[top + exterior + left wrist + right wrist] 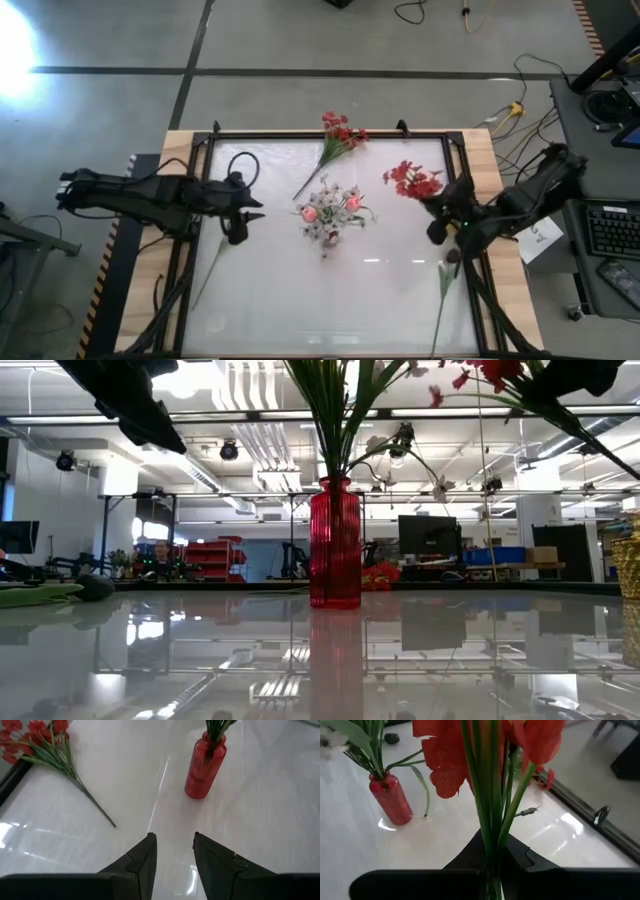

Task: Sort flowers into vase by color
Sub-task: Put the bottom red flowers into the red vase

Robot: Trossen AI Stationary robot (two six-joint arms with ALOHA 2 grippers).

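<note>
The right gripper (492, 862) was clamped on a red spray (412, 180), clear of the blooms crowding the red vase (390, 800), while the left gripper (175, 855) hovered half-open, empty.

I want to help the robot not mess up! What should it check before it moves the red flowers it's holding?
1. Grip: right gripper is shut on the red spray, stalks between its fingers. Ok.
2. Vase upright: the red vase stands straight on the table. Ok.
3. Room in the vase: it already holds white blossoms and pink buds; whether more stalks fit, cannot tell.
4. Colour match: a red spray going in with white and pink. Not ok, probably.
5. Left gripper: open, empty, off to the vase's side. Ok.
6. Second red spray lies at the table's far edge, out of the way. Ok.
</note>
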